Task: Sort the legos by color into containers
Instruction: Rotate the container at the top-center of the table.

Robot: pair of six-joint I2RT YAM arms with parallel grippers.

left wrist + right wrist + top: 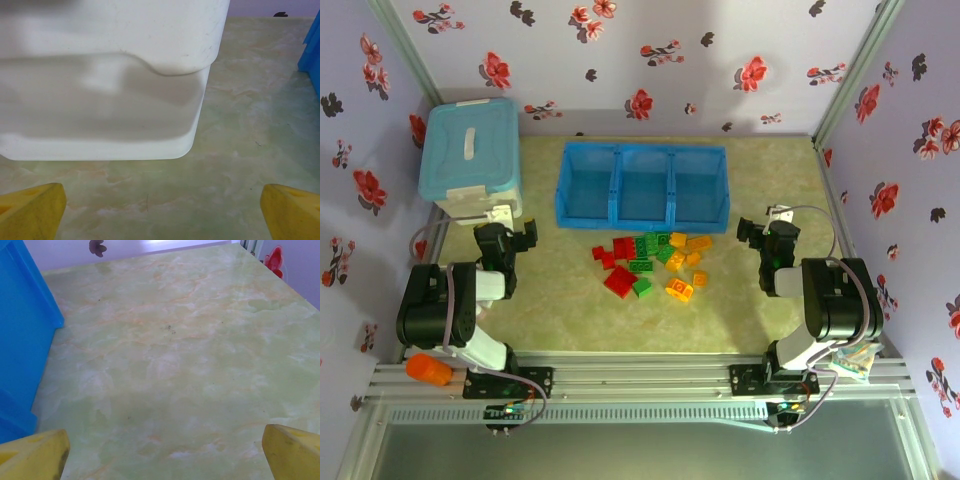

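The legos (650, 265) lie in a loose heap of red, green and orange-yellow studded bricks on the worktop (740, 310), just in front of the tray (642, 149). None shows in its three square bins, so sorting seems not yet begun. The next move likely calls for one hand to reach into the heap and pinch a single small, hard, glossy brick clear of its touching neighbours. The left hand (160, 215) is open, facing the smooth white base of the box (100, 100); the right hand (160, 455) is open beside the tray's end, over marbled green worktop
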